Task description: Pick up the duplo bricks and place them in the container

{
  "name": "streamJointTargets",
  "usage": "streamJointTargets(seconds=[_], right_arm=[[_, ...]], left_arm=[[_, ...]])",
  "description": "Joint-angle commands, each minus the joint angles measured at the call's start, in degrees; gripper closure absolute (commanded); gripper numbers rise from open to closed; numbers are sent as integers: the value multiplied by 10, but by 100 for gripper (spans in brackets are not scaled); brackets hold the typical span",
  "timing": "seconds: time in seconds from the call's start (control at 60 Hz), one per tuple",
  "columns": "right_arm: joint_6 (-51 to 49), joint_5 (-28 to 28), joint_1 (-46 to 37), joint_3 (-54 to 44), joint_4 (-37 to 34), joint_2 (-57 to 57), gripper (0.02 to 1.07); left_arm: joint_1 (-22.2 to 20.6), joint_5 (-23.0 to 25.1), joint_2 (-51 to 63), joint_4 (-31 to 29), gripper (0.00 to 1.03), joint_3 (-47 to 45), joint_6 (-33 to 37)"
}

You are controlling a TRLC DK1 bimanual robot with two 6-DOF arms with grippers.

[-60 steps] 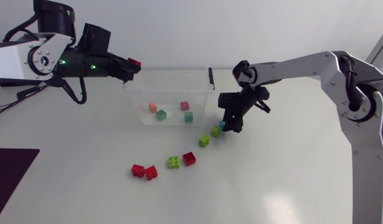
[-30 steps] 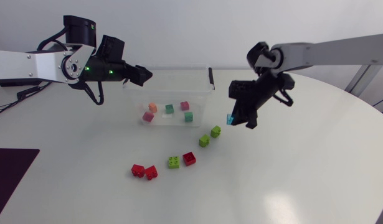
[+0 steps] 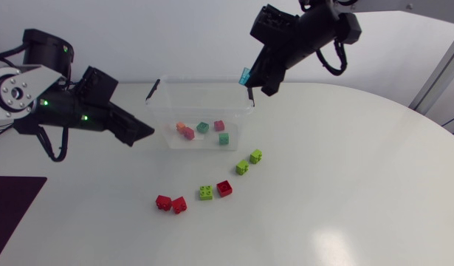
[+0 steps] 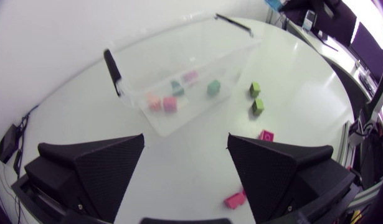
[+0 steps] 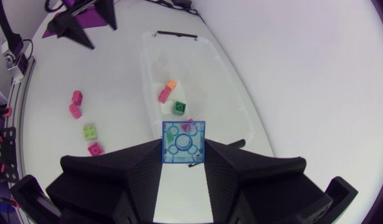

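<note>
My right gripper is shut on a blue brick and hangs over the right rim of the clear container. In the right wrist view the blue brick sits between both fingers, above the container. My left gripper is open and empty, left of the container and well above the table. Inside the container lie a red brick, a green one, a pink one and a teal one. The left wrist view shows the container ahead of the open fingers.
Loose bricks lie on the white table in front of the container: two lime ones, a lime and red pair, and two red ones. Black handles clip the container's ends.
My right gripper closed on the blue brick and lifted it from the table up over the container's right rim. My left gripper opened, dropped its red brick into the container and drew back left.
</note>
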Motion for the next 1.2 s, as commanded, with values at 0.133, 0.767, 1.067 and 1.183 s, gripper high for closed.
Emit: streamJointTargets(seconds=[0.133, 0.767, 1.067, 1.183], right_arm=[[85, 35, 25, 108, 55, 123, 85], [233, 136, 26, 316, 84, 280, 7], [234, 137, 18, -18, 242, 64, 7], [234, 132, 4, -84, 257, 4, 7]], left_arm=[[-8, -10, -25, -91, 10, -48, 34], [-142, -141, 149, -90, 8, -60, -176], [-166, -159, 181, -61, 18, -70, -209], [-172, -166, 182, -57, 21, -81, -214]])
